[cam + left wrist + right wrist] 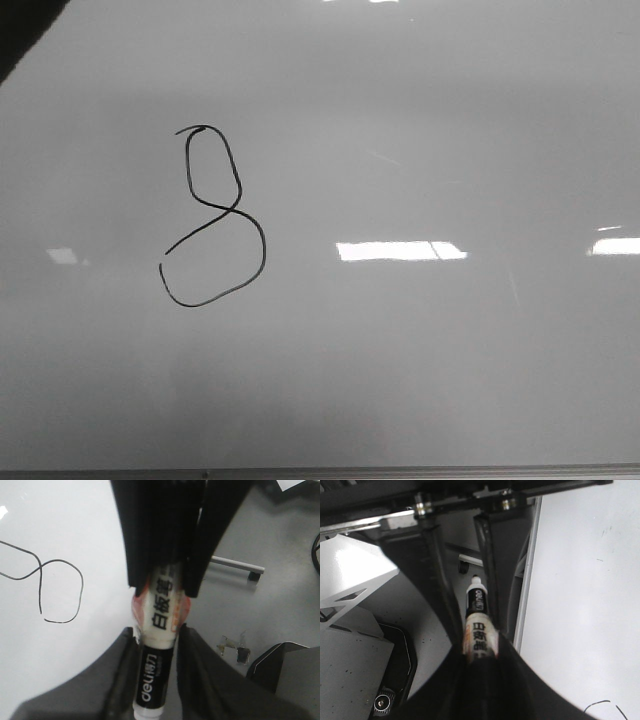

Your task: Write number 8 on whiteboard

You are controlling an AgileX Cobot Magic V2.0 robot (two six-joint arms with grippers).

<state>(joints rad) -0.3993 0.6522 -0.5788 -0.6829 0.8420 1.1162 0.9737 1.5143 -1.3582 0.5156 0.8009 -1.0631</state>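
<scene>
The whiteboard [420,150] fills the front view, and no gripper shows there. The number 8 [232,210] is a thin black line left of its middle, with a narrow upper loop and a wider unclosed lower loop. Part of the line shows in the left wrist view [80,580]. A whiteboard marker [162,610] with a black cap end is held off the board's edge by both grippers. My left gripper [157,630] is shut on it near the cap end. My right gripper [480,647] is shut on its body, and the marker [476,602] sticks out past it.
The board's thin frame edge [320,472] runs along the bottom and shows beside the marker [525,605]. A metal bar [237,566] and a black object [280,670] lie beyond the board. A white bracket [350,575] and a black device [395,680] sit on the other side.
</scene>
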